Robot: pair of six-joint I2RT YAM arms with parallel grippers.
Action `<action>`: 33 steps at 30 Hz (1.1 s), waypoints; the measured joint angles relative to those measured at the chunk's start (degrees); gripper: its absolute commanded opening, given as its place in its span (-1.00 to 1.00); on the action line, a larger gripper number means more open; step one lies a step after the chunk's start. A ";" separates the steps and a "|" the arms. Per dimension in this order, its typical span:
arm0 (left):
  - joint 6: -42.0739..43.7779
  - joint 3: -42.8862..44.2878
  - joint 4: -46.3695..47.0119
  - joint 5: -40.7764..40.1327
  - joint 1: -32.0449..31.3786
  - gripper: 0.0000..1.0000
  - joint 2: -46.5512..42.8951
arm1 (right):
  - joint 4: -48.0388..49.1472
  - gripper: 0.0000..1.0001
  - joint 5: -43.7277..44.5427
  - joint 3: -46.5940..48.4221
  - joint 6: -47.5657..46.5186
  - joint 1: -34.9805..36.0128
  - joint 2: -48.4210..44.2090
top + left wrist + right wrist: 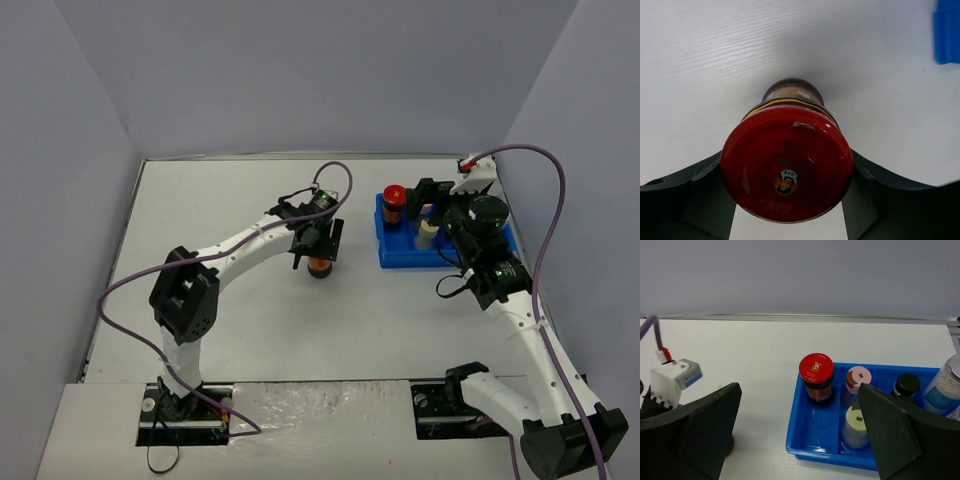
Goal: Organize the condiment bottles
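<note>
Left end effector [786, 160] is clamped on a red-lidded jar [785, 145], one finger [687, 200] on each side of the lid. The jar is upright over open tabletop [230, 330], left of the blue tray [400, 255] and apart from it. Can't tell if its base touches the tabletop.

Right end effector [799, 386] hangs over the tray, jaws wide apart, gripping nothing.

In the tray, per right wrist view:
- second red-lidded jar [816, 377], upright at the left end
- pink-capped jar [858, 382] just right of it
- cream jar [856, 425] in front of the pink one, closer to the camera
- black-capped jar [906, 386] further right
- silver-lidded jar [945, 387] with blue label at the right edge, partly hidden by a finger

Another jar, in front of the silver-lidded one, is partly hidden behind that finger.
</note>
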 measured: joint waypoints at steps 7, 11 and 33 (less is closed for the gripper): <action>-0.24 8.53 -0.16 0.08 -4.16 0.36 6.49 | -2.99 1.00 -0.36 -0.39 -0.59 0.02 -0.81; -0.65 9.24 -0.74 -0.10 -4.35 0.87 6.90 | -4.19 1.00 -1.10 -0.59 -1.05 0.14 -1.15; 2.29 -14.83 8.80 -5.00 9.79 0.94 -27.56 | -9.30 1.00 -6.07 1.17 -6.67 15.88 13.28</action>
